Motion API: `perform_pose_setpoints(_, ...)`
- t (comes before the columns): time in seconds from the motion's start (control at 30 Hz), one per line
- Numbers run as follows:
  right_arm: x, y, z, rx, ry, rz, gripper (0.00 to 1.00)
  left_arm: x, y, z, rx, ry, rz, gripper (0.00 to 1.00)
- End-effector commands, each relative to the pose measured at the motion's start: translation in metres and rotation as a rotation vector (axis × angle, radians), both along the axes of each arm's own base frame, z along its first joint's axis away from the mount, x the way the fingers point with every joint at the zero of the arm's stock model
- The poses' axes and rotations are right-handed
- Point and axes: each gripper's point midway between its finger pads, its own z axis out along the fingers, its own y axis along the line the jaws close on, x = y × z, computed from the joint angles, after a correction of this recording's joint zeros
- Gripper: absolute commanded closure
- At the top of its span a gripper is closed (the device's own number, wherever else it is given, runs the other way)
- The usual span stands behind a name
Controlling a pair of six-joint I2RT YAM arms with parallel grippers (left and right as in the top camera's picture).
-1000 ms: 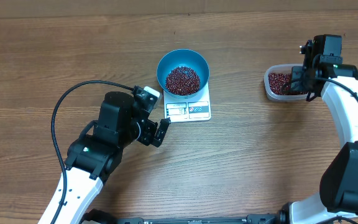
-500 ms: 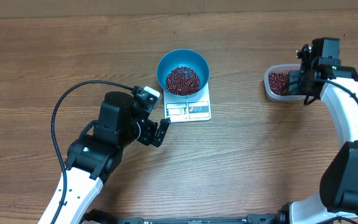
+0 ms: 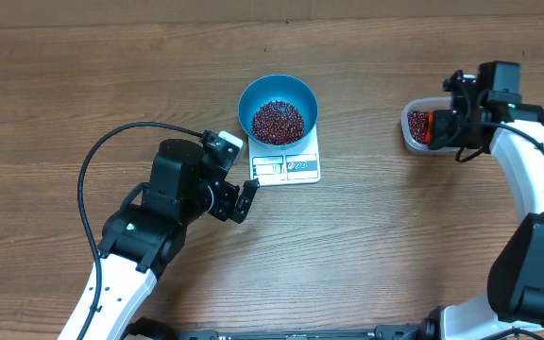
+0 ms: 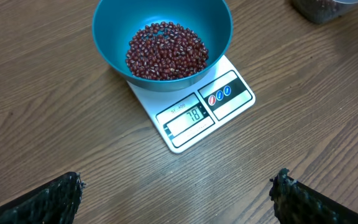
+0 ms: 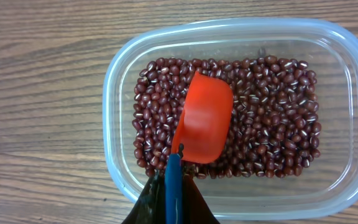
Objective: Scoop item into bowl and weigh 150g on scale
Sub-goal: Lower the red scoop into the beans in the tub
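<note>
The blue bowl (image 3: pixel 278 96) stands on the white scale (image 3: pixel 291 168) and holds a pile of maroon beans (image 3: pixel 278 121). In the left wrist view the bowl (image 4: pixel 110 25) with its beans (image 4: pixel 166 51) sits on the scale (image 4: pixel 229 93), whose display reads 78. My left gripper (image 4: pixel 178 190) is open above bare table, just in front of the scale, with nothing between its fingers. My right gripper (image 5: pixel 173 196) is shut on the blue handle (image 5: pixel 173 183) of a red scoop (image 5: pixel 204 124). The scoop lies bottom up on the beans (image 5: pixel 272 124) in the clear tub (image 5: pixel 114 112).
The clear tub (image 3: pixel 410 140) sits at the right of the table, well apart from the scale. A black cable (image 3: pixel 102 156) loops from the left arm. A corner of the tub (image 4: pixel 322 7) shows at the top right of the left wrist view.
My right wrist has shifted slightly left and turned over the tub, so the red scoop now shows in the overhead view. The left arm, bowl and scale have not moved.
</note>
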Motion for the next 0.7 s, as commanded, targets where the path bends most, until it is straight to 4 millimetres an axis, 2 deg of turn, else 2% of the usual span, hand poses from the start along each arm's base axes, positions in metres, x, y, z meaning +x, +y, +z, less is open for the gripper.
perform_pose_setpoints(0.0,0.0,0.003,0.004,0.133,-0.035,0.028,0.96,-0.002,-0.001,0.005,-0.004,-0.02,-0.019,0.0)
perform_pose_setpoints(0.17,0.0,-0.004,0.013,0.239,-0.08,0.027,0.96,-0.002,-0.001,0.005,-0.004,-0.02,-0.019,0.0)
perform_pose_setpoints(0.67,-0.002,-0.008,0.011,0.233,-0.073,0.034,0.96,-0.002,-0.001,0.005,-0.004,-0.02,-0.019,0.0)
